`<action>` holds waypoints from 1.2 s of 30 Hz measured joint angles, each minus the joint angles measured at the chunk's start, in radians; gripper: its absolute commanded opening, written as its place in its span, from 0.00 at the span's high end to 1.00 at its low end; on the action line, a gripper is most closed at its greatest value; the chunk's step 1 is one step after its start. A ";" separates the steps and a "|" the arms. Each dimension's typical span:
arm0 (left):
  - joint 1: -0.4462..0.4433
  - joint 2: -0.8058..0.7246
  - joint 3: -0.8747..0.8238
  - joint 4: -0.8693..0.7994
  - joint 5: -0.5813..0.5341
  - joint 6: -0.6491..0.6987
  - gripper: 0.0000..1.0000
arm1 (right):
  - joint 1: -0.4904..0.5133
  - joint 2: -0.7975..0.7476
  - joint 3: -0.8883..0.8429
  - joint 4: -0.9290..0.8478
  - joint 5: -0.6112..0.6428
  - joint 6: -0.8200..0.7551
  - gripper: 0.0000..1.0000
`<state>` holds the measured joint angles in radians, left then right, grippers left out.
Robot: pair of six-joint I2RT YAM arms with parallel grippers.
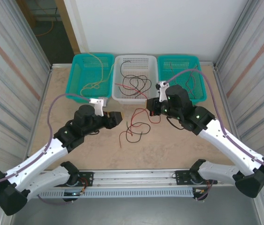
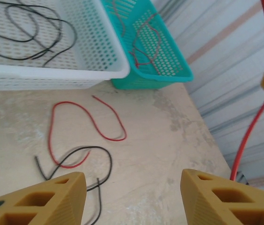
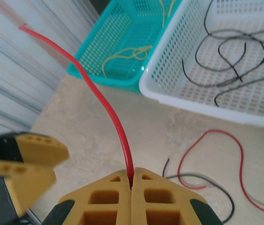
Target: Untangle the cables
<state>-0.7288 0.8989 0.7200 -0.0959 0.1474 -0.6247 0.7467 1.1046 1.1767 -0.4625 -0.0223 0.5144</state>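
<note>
The job looks part sorted, and I'd judge the step in hand is drawing one red wire clear of the last tangle. The right gripper [image 3: 132, 177] has its jaws pressed together on a red cable [image 3: 105, 101], which rises from the pinch and curves away with its free end in the air. The left gripper [image 2: 132, 183] hangs just beside it, jaws apart with nothing between them.

Below them, at the middle of the counter [image 1: 169, 150], a loose red strand [image 2: 106, 122] and a black strand [image 2: 105, 157] lie crossed over one another. I cannot tell whether the held cable's lower end runs into that pair.

Three baskets sit along the far edge:
- the left teal basket [image 1: 92, 55] with yellow cables [image 1: 97, 84]
- the white basket [image 2: 52, 79] with black cables [image 1: 139, 84]
- the right teal basket [image 1: 179, 57], where red wires [image 2: 143, 47] lie

The next move, I'd say, calls for closing the left gripper on the red cable, and only then letting go with the right. The thing to watch is the black strand being dragged along.

For room, the counter lies open toward the near edge, while the ribbed side walls [image 1: 10, 70] close in on the left and right edges. The baskets' near rims stand close ahead of both grippers — so up and back looks the safer way out.
</note>
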 measured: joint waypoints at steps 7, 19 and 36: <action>-0.059 0.010 0.003 0.076 0.020 0.061 0.41 | 0.000 0.034 0.080 0.013 0.000 0.000 1.00; -0.061 0.015 0.011 0.145 0.056 0.101 0.52 | 0.000 0.061 0.086 0.031 -0.008 0.001 1.00; -0.065 0.114 0.056 0.145 0.079 0.104 1.00 | -0.001 0.072 0.088 0.080 -0.031 0.009 1.00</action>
<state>-0.7940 1.0126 0.7757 0.0490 0.2260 -0.5209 0.7460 1.1767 1.2648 -0.3820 -0.0536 0.5232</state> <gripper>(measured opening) 0.062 0.053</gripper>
